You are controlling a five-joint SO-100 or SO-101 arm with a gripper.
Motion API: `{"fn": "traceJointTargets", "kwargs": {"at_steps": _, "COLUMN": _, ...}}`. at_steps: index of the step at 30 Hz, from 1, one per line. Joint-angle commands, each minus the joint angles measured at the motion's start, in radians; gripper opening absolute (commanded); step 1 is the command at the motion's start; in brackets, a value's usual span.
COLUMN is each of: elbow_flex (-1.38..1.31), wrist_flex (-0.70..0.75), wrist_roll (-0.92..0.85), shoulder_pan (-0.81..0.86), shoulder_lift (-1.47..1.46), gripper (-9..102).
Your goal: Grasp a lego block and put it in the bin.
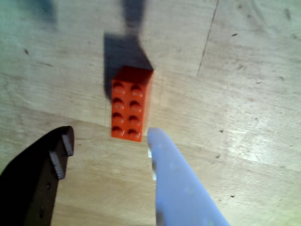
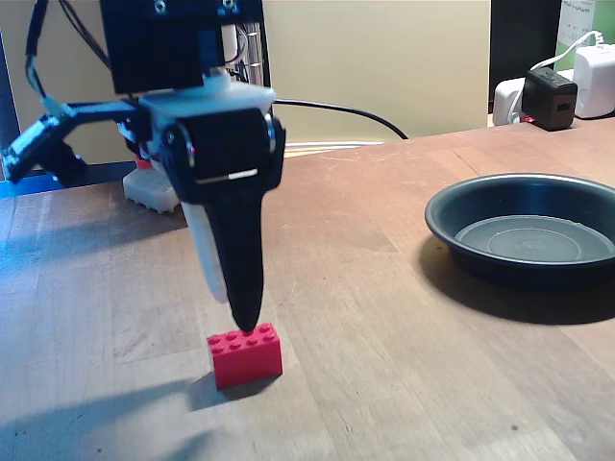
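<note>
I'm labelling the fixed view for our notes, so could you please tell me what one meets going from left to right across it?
Gripper hanging just above the lego block on the wooden table → bin, apart from both → black and white chargers at the far right edge, behind the bin.
</note>
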Motion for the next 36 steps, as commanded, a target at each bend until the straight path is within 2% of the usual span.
{"fn": "traceJointTargets", "kwargs": {"at_steps": 1, "elbow_flex": -0.041, "wrist_flex": -0.008, "wrist_roll": -0.003, "shoulder_pan": -0.006, "shoulder_lift": -0.028, "gripper": 15}}
{"fn": "traceJointTargets", "kwargs": {"at_steps": 31, "elbow_flex": -0.091, "wrist_flex": -0.011, "wrist_roll": -0.005, "shoulder_pan": -0.029, "shoulder_lift": -0.172, "gripper": 14}}
{"fn": "traceJointTargets", "kwargs": {"at_steps": 36, "elbow_flex": -0.091, "wrist_flex": -0.008, "wrist_roll": -0.005, "shoulder_pan": -0.029, "shoulder_lift": -0.17, "gripper": 5}}
